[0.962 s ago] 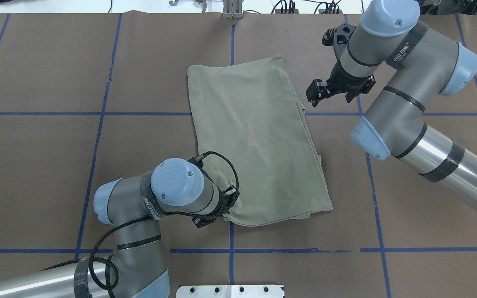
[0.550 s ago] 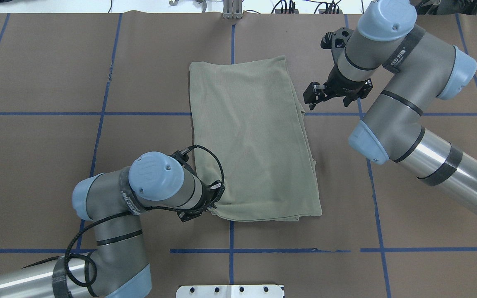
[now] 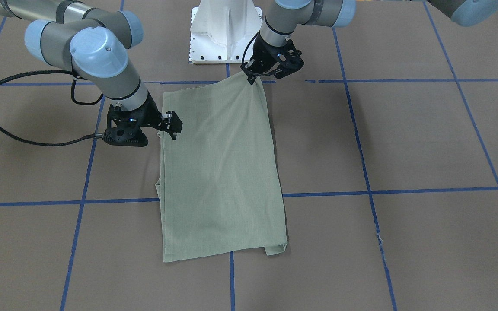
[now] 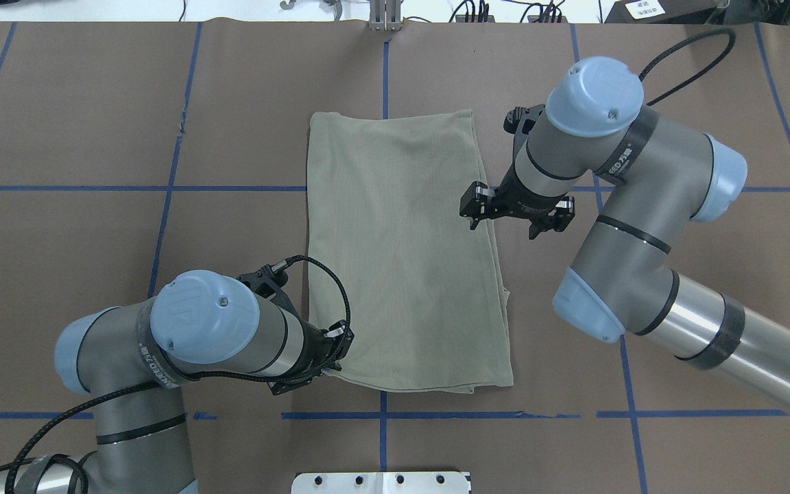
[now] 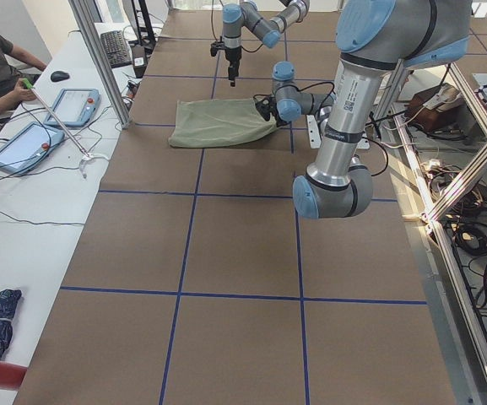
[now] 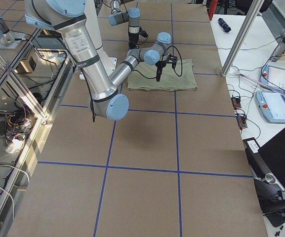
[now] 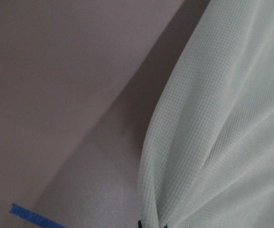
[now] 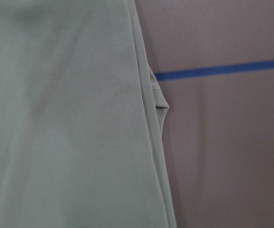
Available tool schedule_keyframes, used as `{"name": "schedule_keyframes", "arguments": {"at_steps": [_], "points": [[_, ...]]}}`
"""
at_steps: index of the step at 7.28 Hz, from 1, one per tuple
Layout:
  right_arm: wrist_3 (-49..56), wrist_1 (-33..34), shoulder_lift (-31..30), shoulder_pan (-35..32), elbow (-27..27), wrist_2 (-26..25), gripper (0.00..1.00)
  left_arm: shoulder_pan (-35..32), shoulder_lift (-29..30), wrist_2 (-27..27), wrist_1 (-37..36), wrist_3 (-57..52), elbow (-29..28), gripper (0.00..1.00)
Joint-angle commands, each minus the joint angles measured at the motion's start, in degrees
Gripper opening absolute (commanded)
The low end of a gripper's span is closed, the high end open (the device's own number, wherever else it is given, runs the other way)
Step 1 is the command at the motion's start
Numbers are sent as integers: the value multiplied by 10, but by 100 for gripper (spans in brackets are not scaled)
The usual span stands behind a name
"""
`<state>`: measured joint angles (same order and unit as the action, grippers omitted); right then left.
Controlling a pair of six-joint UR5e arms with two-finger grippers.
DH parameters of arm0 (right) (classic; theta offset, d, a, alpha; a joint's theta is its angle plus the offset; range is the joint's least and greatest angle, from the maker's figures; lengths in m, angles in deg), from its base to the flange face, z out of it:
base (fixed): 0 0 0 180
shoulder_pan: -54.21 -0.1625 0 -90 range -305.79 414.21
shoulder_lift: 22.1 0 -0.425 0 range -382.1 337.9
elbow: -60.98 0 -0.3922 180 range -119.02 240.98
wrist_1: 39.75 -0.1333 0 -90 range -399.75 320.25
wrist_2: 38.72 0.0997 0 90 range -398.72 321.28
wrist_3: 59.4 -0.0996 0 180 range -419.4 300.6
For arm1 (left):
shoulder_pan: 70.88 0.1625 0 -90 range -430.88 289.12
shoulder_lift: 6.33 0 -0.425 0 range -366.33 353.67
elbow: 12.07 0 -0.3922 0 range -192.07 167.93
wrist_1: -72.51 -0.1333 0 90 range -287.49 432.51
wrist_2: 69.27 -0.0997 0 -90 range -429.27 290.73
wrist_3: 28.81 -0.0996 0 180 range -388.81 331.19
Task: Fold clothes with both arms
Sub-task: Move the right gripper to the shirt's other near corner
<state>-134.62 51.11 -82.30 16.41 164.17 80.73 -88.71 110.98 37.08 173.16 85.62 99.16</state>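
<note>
Shirt folded flat — left hand clenched on near corner; right hand released at right edge.

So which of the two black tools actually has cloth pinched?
The left arm's tool, shut on a corner of the sage-green knit shirt; the right tool hangs open at its side edge.

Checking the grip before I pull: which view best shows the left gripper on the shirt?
Exterior front-facing: the left gripper shows unobstructed, jaws pinched on the shirt corner. Overhead, the wrist hides most of it. The left wrist view shows mainly bunched cloth; in side views it is tiny.
</note>
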Motion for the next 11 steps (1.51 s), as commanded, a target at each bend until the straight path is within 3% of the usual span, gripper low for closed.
{"name": "schedule_keyframes", "arguments": {"at_steps": [1,6,11], "points": [[-199,2,-32,91,66,-47,100,16,-3,-1,-5,0,3,0],[-371,-1,-70,237,72,-186,100,17,-2,-3,-5,0,-1,0],[-392,-9,-80,269,65,-208,97,18,-2,-3,-5,0,-1,0]]}}
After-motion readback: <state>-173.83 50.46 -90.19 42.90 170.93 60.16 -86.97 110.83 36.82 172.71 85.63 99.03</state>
